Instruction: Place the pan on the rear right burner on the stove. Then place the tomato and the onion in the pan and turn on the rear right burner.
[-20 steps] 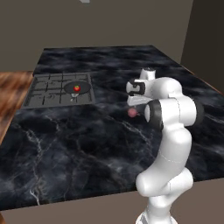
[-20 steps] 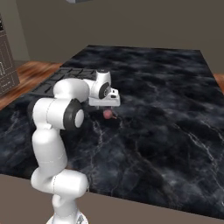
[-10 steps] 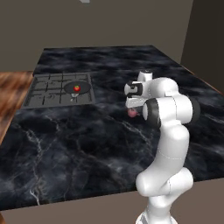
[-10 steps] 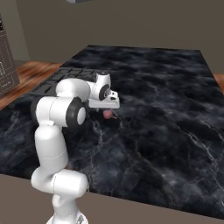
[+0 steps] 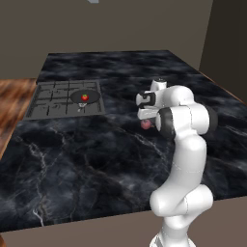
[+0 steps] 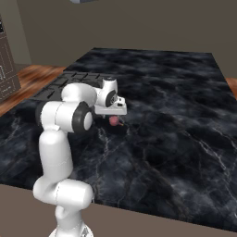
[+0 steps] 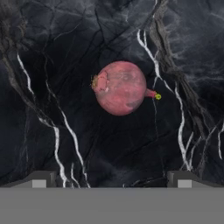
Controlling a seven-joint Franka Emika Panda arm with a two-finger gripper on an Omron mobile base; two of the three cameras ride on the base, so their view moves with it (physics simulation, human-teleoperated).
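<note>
With its jaws spread wide and empty above the onion, the claw could nudge the round bulb rolling across the worktop if it descends off-centre.

A black marble counter with white veins fills the room's centre. Plain brown-grey walls stand behind. Wooden flooring shows at the left.
</note>
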